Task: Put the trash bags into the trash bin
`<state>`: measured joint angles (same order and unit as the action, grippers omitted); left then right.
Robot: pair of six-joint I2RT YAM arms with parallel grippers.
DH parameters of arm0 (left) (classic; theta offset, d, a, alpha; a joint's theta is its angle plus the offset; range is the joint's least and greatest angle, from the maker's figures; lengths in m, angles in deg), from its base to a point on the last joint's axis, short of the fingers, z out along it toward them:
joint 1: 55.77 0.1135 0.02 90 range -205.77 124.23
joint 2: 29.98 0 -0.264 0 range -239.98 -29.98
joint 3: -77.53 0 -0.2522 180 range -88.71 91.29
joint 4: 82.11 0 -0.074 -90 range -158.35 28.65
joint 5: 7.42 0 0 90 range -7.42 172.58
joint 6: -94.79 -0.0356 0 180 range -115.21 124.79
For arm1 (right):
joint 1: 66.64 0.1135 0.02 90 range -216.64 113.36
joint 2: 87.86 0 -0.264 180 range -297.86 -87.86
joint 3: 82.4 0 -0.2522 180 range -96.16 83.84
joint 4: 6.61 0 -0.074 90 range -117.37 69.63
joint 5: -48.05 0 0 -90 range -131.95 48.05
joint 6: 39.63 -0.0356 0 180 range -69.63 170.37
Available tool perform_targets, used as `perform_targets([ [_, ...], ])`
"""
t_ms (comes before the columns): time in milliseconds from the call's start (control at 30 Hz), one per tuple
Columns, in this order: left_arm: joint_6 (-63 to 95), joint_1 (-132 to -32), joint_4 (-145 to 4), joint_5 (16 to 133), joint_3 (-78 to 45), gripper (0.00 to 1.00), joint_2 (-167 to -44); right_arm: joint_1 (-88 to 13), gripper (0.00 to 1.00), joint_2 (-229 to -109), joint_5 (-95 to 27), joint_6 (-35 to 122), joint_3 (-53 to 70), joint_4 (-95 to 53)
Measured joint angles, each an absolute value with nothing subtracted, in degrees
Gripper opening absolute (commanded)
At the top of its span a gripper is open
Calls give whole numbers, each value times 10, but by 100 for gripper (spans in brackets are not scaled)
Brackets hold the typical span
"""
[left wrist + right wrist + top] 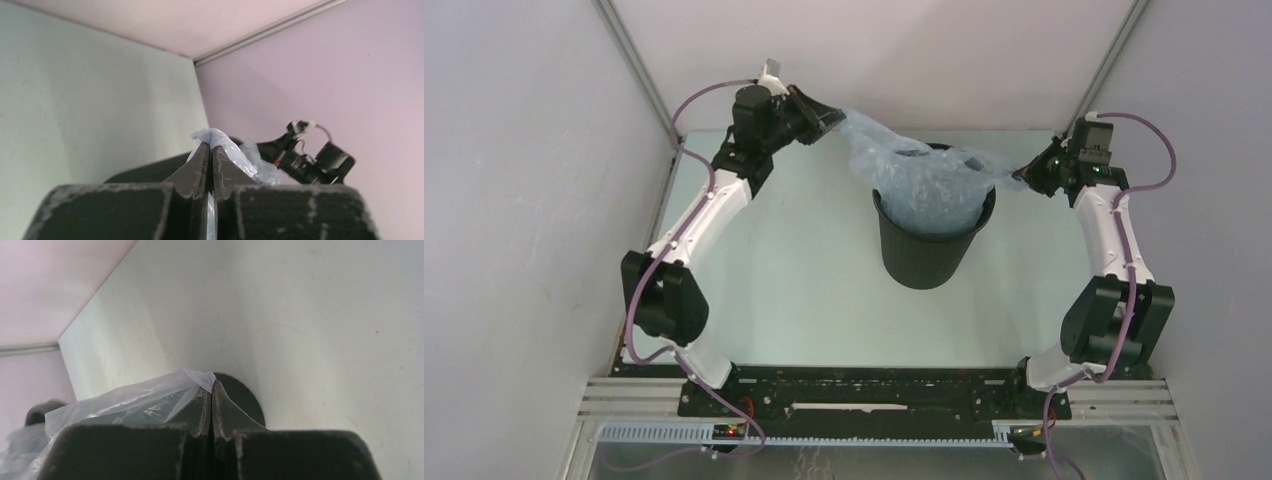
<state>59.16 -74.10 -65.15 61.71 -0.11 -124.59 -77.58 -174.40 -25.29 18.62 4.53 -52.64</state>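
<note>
**Left claw (836,119) and right claw (1024,178) clamp a thin, translucent pale blue-grey plastic bag (914,175) over a small round black plastic bin (924,250)**

In the wrist views the dark fingers fill the bottom of each picture, and both pairs are pressed together on film. The left claw (210,146) is closed tight on a bunched corner of the plastic bag (235,155), which puffs out just past its fingertips. The right claw (212,385) pinches another edge, and the wrinkled sheet (125,400) trails off to the left of its fingers.

From above, the bag's middle sags into the black plastic bin and fills its mouth. The bag's upper edges rise above the flared rim. One edge is drawn toward the far left, where the left claw holds it. The other is drawn out over the rim to the right claw, just beside the bin's right side.

The bin stands upright on the pale bench (804,270), toward the far side, between the two arms. Its dark rim shows behind the fingertips in both wrist views (150,170) (245,400).
</note>
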Motion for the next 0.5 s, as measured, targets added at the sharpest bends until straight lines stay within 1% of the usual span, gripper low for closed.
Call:
perform_targets([
  [133,628,-740,-697,629,36,3,-1297,-787,0,-1793,-274,183,36,-516],
  [233,639,-740,-703,632,44,0,-1343,-790,0,-1834,-278,183,36,-522],
  [333,639,-739,-694,631,47,0,-1387,-791,0,-1864,-277,183,37,-530],
  [433,643,-739,-672,628,43,0,-1405,-791,0,-1870,-268,184,44,-537],
  [500,644,-739,-671,622,19,0,-1398,-791,0,-1869,-255,184,52,-542],
])
